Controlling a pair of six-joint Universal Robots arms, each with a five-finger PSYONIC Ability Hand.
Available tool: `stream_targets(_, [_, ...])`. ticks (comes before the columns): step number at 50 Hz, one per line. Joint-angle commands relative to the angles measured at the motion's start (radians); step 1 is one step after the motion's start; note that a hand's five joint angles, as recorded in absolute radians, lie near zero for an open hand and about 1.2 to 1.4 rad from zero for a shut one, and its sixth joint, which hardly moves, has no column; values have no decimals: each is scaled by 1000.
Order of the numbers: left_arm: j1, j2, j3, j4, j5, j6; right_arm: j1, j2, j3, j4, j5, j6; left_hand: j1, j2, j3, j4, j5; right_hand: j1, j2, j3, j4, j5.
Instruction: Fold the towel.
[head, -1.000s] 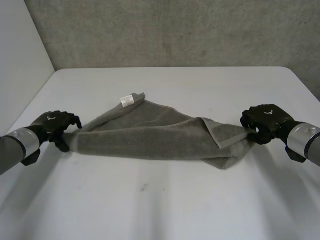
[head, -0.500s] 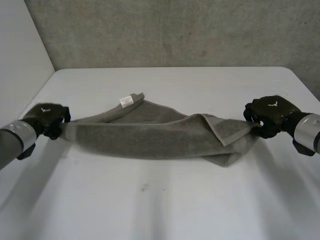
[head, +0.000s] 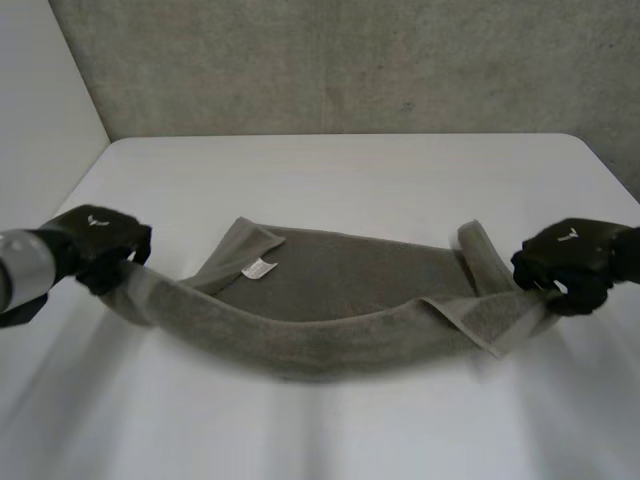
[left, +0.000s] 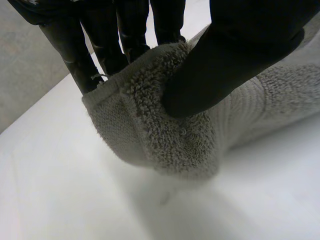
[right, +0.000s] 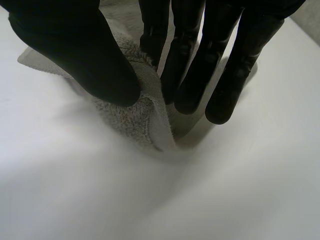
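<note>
Closest to me is the near edge of the grey towel (head: 330, 300), raised off the white table (head: 400, 170) and slung between the two hands like a shallow hammock, lowest at its middle. At the towel's left end the left hand (head: 100, 243) has the corner clamped. Seen from that wrist, the thumb presses a thick roll of pile against the fingers behind it. At the towel's right end the right hand (head: 572, 262) does the same, with its thumb on one face of the hem and the fingers on the other, so the cloth is pinched between them. A short tail of hem pokes out past that grip, and both corners hang just above the tabletop.

Behind the lifted edge the rest of the towel lies flat on the table. Its left far corner is turned over on itself with a small white label (head: 258, 268) showing, and near the right hand a narrow strip of cloth stands up in a loop. Past the towel's far edge there is bare table, then the rough grey wall (head: 350, 60).

I'd say this is still the spreading out before the first fold, with the near edge picked up to pull the towel open. The next move calls for both hands to travel toward the robot together, level and spread enough to take out the sag. They should lay the edge down on the near side with the towel spread open, and let go only once it rests there. The turned-over corner and the loop may need smoothing.
</note>
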Motion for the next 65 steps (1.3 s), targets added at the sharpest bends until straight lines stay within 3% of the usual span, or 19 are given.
stream_targets(1, [-126, -237, 414, 41, -92, -39, 105, 120, -281, -158, 23, 178, 221, 181, 182, 179, 190, 441, 225, 215, 207, 246])
stream_targets(5, [-155, -302, 660, 88, -162, -104, 110, 131, -378, -333, 38, 326, 221, 181, 182, 179, 190, 441, 225, 215, 207, 246])
stream_targets(9, [-166, -352, 917, 194, -219, -200, 119, 93, -424, -704, 98, 545, 221, 181, 182, 179, 190, 441, 225, 215, 207, 246])
stream_targets(10, [-164, -371, 1046, 273, -247, -264, 122, 63, -409, -844, 127, 609, 221, 181, 182, 179, 190, 441, 225, 215, 207, 246])
stream_targets(11, [-164, -384, 1156, 357, -282, -334, 122, 63, -409, -846, 127, 610, 221, 181, 182, 179, 190, 441, 225, 215, 207, 246])
stream_targets(13, [-164, -391, 1211, 416, -306, -378, 122, 20, -357, -1078, 178, 721, 221, 181, 182, 179, 190, 441, 225, 215, 207, 246])
stream_targets(18, [-167, -383, 1205, 463, -325, -441, 116, -20, -266, -1210, 161, 812, 221, 181, 182, 179, 190, 441, 225, 215, 207, 246])
stream_targets(24, [-172, -377, 973, 433, -322, -455, 115, -17, -220, -1194, 74, 834, 221, 181, 182, 179, 190, 441, 225, 215, 207, 246])
stream_targets(28, [-169, -354, 808, 433, -305, -456, 113, 22, -208, -1079, -37, 834, 221, 181, 182, 179, 190, 441, 225, 215, 207, 246])
stream_targets(35, [-170, -334, 413, 456, -193, -450, 112, 140, -196, -856, -133, 775, 221, 181, 182, 179, 190, 441, 225, 215, 207, 246])
stream_targets(38, [-172, -337, 285, 464, -161, -446, 102, 210, -159, -778, -164, 662, 221, 181, 182, 179, 190, 441, 225, 215, 207, 246])
stream_targets(40, [-172, -337, 227, 467, -150, -446, 83, 270, -119, -712, -172, 473, 221, 181, 182, 179, 190, 441, 225, 215, 207, 246])
stream_targets(43, [-169, -335, 132, 487, -141, -444, 69, 301, -107, -680, -170, 372, 221, 181, 182, 179, 190, 441, 225, 215, 207, 246])
stream_targets(45, [-169, -334, 93, 501, -141, -440, 29, 347, -94, -593, -164, 190, 221, 181, 182, 179, 190, 441, 225, 215, 207, 246])
stream_targets(51, [-154, -257, -24, 535, -139, -348, -37, 362, -96, -428, -158, 2, 221, 181, 182, 179, 190, 428, 211, 201, 194, 232])
stream_targets(54, [-150, -214, -63, 535, -138, -306, -63, 347, -97, -344, -164, -47, 221, 181, 182, 179, 190, 225, 8, -2, -9, 30])
stream_targets(58, [-150, -168, -100, 535, -135, -298, -101, 303, -91, -316, -170, -50, 221, 181, 182, 179, 190, -231, -448, -458, -465, -427])
stream_targets(61, [-150, -119, -137, 535, -121, -298, -121, 278, -84, -318, -173, -50, 221, 181, 182, 179, 190, -411, -628, -638, -645, -607])
stream_targets(65, [-150, -38, -179, 533, -101, -298, -137, 258, -78, -325, -175, -45, 221, 181, 182, 179, 190, -474, -690, -700, -708, -669])
